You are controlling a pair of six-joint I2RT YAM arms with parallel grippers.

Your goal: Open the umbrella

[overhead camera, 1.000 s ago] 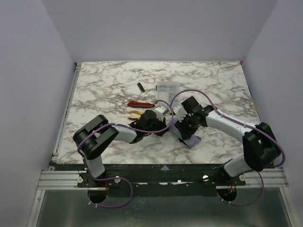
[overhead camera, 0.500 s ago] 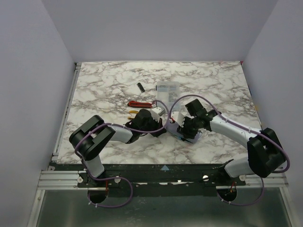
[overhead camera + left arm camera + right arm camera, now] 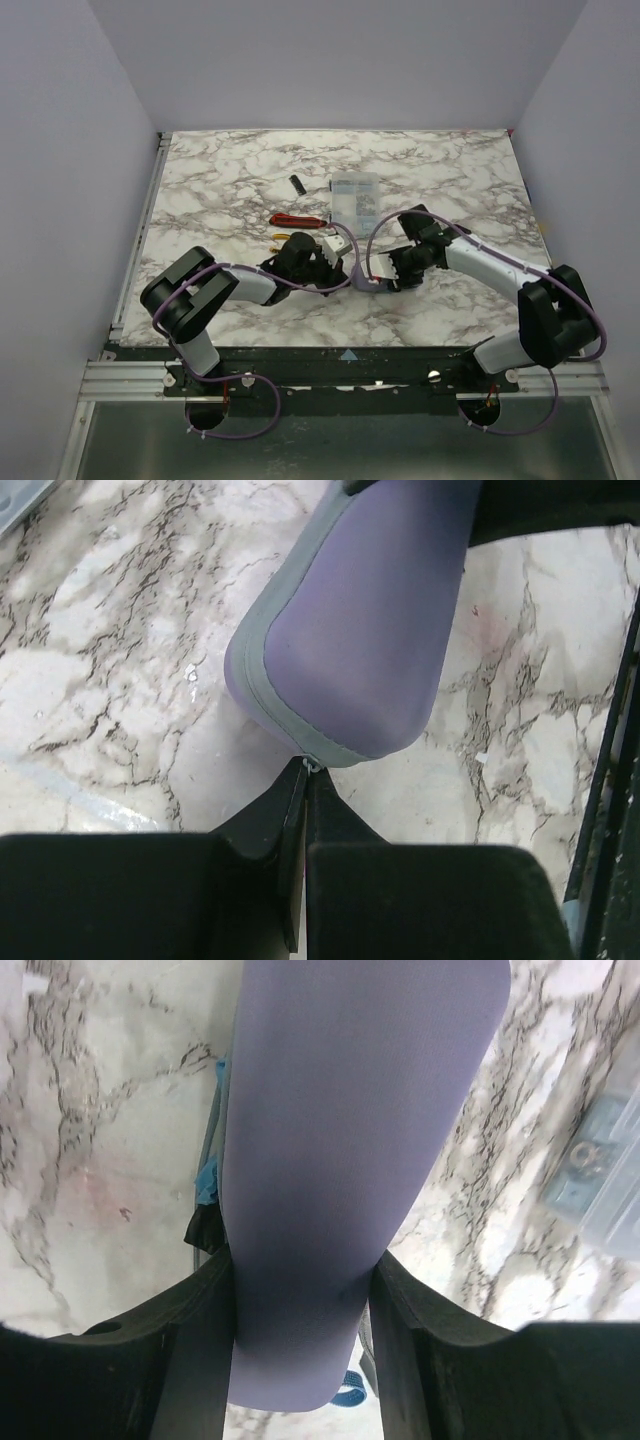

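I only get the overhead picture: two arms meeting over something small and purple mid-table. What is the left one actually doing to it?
Observer: Its wrist camera shows the left fingers pinched shut on the zip pull at the rounded end of a purple pouch.
Operator: And the right arm?
Observer: The right fingers clamp the pouch's body from both sides.
Operator: Anything showing from inside?
Observer: Yes, in the right wrist view blue fabric of the umbrella peeks out along the pouch's left edge.
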